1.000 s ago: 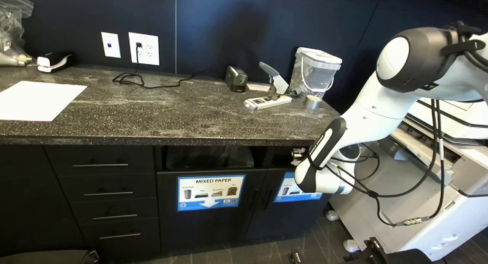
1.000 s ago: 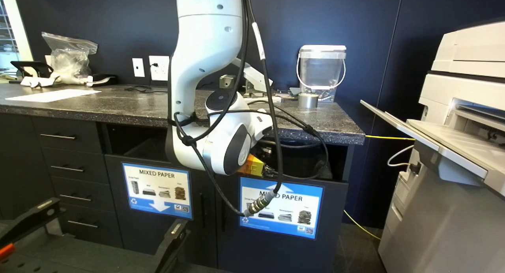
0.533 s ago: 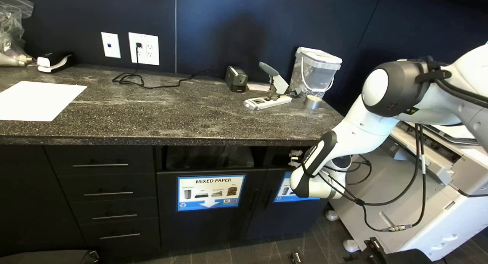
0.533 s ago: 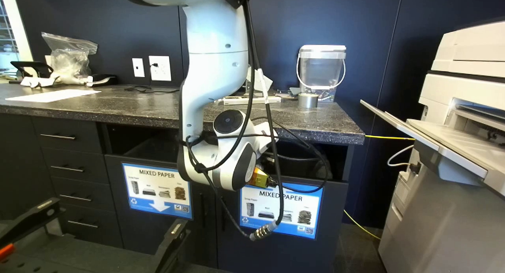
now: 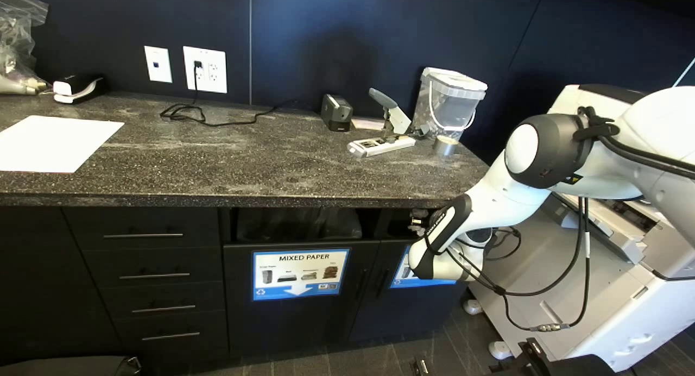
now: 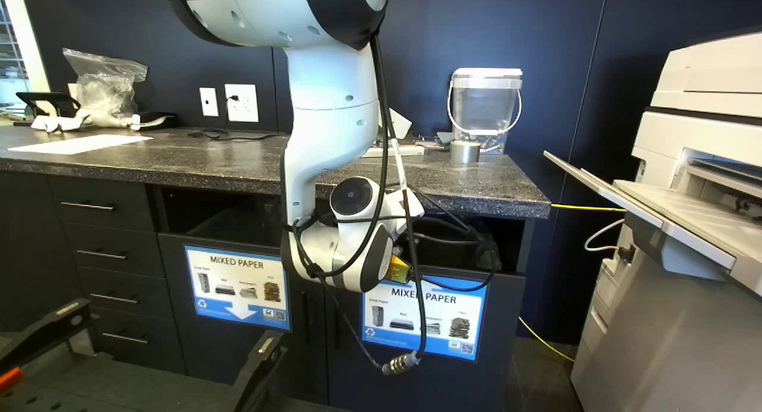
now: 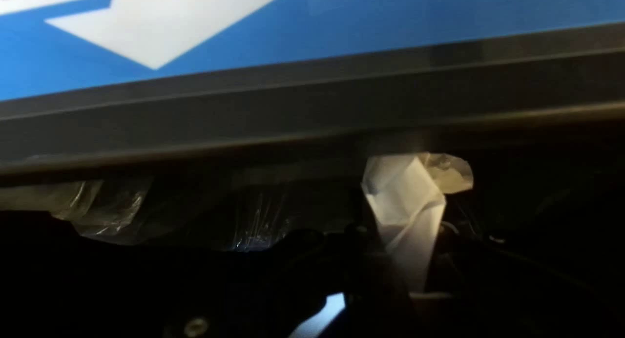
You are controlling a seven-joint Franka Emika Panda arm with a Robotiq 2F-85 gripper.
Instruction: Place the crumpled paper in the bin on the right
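Note:
The bin is the right-hand black panel [image 6: 417,379] with a blue and white label [image 6: 425,328]; it also shows in an exterior view [image 5: 404,313], partly behind the arm. In the wrist view the label [image 7: 366,25] fills the top, its arrow pointing at the dark opening. My gripper [image 7: 404,229] is at that opening, beyond the panel's top edge [image 7: 293,98]. Its dark fingers are hard to make out. They appear shut on a crumpled paper [image 7: 407,194], folded and pale. My gripper [image 5: 417,221] also shows small at the opening in an exterior view.
The counter edge [image 6: 500,206] overhangs the opening. Clear plastic liner [image 7: 112,206] shows inside the dark cavity. A left-hand panel has a similar label [image 5: 301,274]. A printer [image 6: 655,317] stands at the right. A stapler [image 5: 383,145], tub [image 5: 445,101] and flat sheet [image 5: 54,142] are on the counter.
The arm has come lower and shifted slightly, to the left in an exterior view and to the right in the other view. The gripper stays at the right-hand opening.

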